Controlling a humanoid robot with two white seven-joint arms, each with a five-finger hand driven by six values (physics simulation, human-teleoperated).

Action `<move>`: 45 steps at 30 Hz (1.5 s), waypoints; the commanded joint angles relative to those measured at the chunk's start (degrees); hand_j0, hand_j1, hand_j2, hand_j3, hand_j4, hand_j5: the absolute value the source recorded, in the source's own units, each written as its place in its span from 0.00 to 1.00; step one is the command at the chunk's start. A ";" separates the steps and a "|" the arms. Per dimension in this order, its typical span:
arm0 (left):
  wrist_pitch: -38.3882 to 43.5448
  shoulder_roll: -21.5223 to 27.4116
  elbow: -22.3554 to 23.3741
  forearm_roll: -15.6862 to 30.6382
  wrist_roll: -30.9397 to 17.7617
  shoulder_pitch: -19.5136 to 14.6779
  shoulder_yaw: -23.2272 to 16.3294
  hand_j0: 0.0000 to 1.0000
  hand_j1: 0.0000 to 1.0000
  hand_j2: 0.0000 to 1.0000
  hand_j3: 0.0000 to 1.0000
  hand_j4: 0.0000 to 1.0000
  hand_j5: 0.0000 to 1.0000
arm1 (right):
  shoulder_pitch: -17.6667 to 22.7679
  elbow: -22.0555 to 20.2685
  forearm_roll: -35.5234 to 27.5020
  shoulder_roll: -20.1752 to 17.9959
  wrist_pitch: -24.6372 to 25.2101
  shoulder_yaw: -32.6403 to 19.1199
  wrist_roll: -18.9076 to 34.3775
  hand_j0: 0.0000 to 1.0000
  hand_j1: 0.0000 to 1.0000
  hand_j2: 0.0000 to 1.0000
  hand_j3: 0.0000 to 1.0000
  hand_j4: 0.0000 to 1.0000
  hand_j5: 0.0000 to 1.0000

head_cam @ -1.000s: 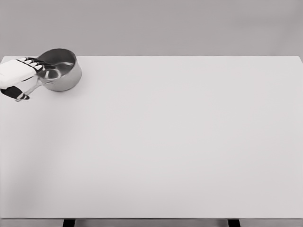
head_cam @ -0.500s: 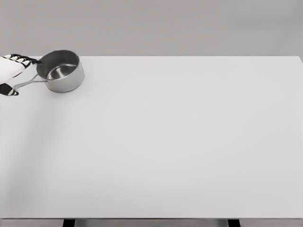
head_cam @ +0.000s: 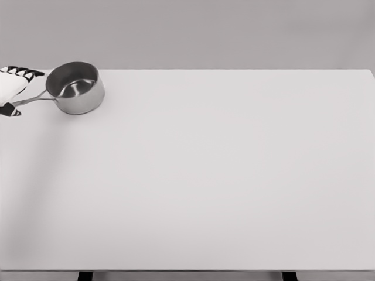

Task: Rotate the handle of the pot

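Pot at the table's far left corner, left hand at its handle.

The pot [head_cam: 75, 88] stood upright on the table [head_cam: 222, 175]; its handle [head_cam: 34, 99] now pointed left, flatter than a second before. The left hand [head_cam: 12, 89] had drawn toward the edge; grasp undeterminable.

My white left hand [head_cam: 12, 88] is at the thin handle of the shiny steel pot [head_cam: 76, 88] on the white table's [head_cam: 222, 175] far-left corner.

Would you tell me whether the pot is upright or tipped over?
Upright: the pot sits flat on the table, its open mouth up and its bare inner bottom showing.
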 commanded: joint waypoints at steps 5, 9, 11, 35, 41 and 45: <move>3.75 -3.35 4.32 -1.39 0.81 -0.88 0.07 1.00 1.00 1.00 1.00 1.00 1.00 | 0.00 -0.04 0.02 -0.01 -0.01 0.01 0.02 1.00 1.00 1.00 1.00 1.00 1.00; 5.94 -4.67 4.94 -2.54 0.90 -1.76 0.07 1.00 1.00 1.00 1.00 1.00 1.00 | 0.00 0.04 0.02 -0.01 -0.01 0.01 0.02 1.00 1.00 1.00 1.00 1.00 1.00; 6.12 -5.19 5.37 -2.62 0.90 -2.11 -0.02 1.00 1.00 1.00 1.00 1.00 1.00 | 0.00 -0.04 0.02 -0.01 -0.01 0.01 0.02 1.00 1.00 1.00 1.00 1.00 1.00; 12.53 -10.91 10.12 -7.37 3.09 -5.19 -0.02 1.00 1.00 1.00 1.00 1.00 1.00 | 0.00 -0.04 -0.07 -0.01 -0.01 0.01 0.02 1.00 1.00 1.00 1.00 1.00 1.00; 11.92 -10.91 9.68 -7.63 3.44 -5.19 -0.02 1.00 1.00 1.00 1.00 1.00 1.00 | 0.00 0.04 -0.07 -0.01 -0.01 0.01 0.02 1.00 1.00 1.00 1.00 1.00 1.00; 9.11 -9.33 9.42 -7.20 4.76 -4.75 0.07 1.00 1.00 1.00 1.00 1.00 1.00 | 0.00 0.04 -0.07 -0.01 -0.01 0.01 0.02 1.00 1.00 1.00 1.00 1.00 1.00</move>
